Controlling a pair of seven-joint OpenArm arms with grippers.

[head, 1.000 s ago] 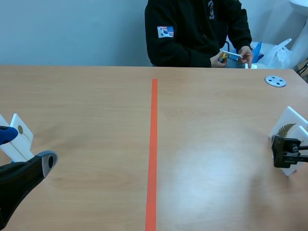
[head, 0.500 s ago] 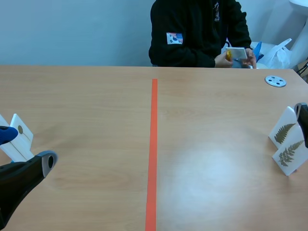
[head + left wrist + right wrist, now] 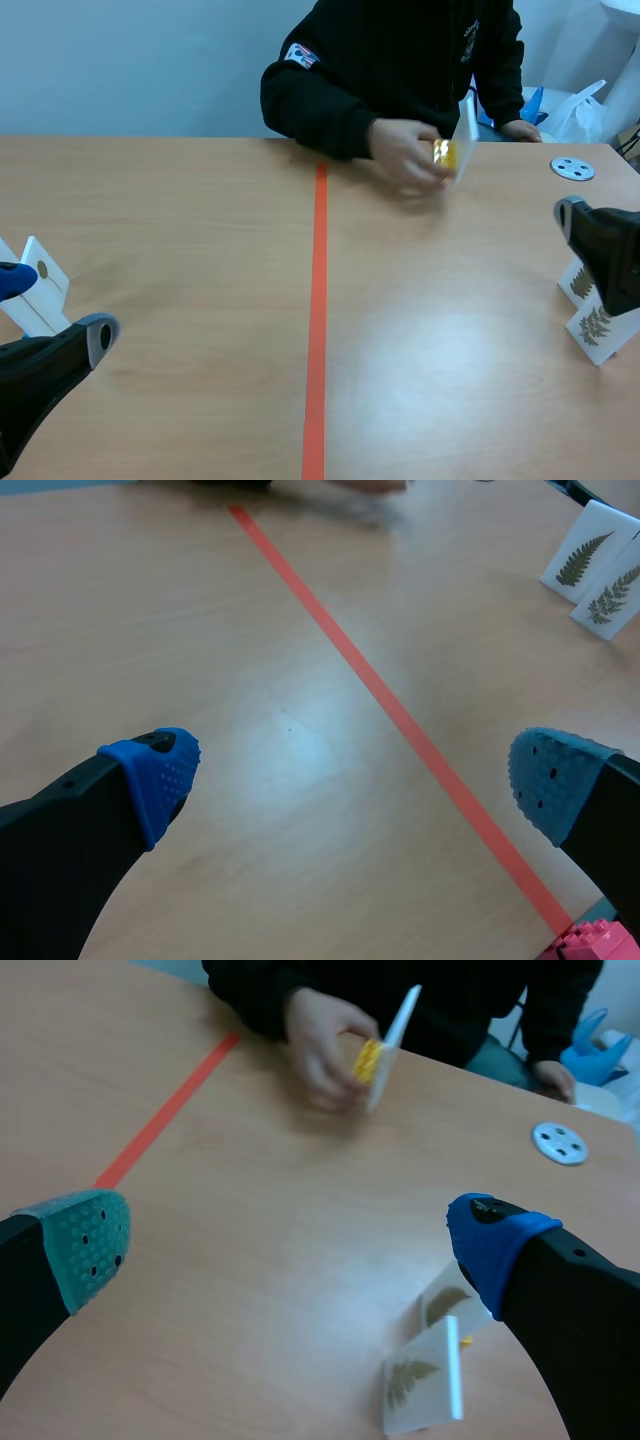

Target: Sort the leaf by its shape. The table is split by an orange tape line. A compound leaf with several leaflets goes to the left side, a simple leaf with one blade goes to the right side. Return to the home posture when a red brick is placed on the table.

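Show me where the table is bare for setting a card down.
Bare: near side, between the tape line and the fern cards; also from that line to the white cards. Crowded: the far end, by the person's hand.

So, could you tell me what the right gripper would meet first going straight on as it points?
Probably bare table; the person's hand with its card lies further ahead, though depth is unclear.

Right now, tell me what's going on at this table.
A person's hand holds a tilted white card with a yellow piece at the far side of the table, just right of the orange tape line. The left pincer and right pincer are open and hold nothing. Two fern cards stand on the right side by the right pincer. Another small card stands at far left.
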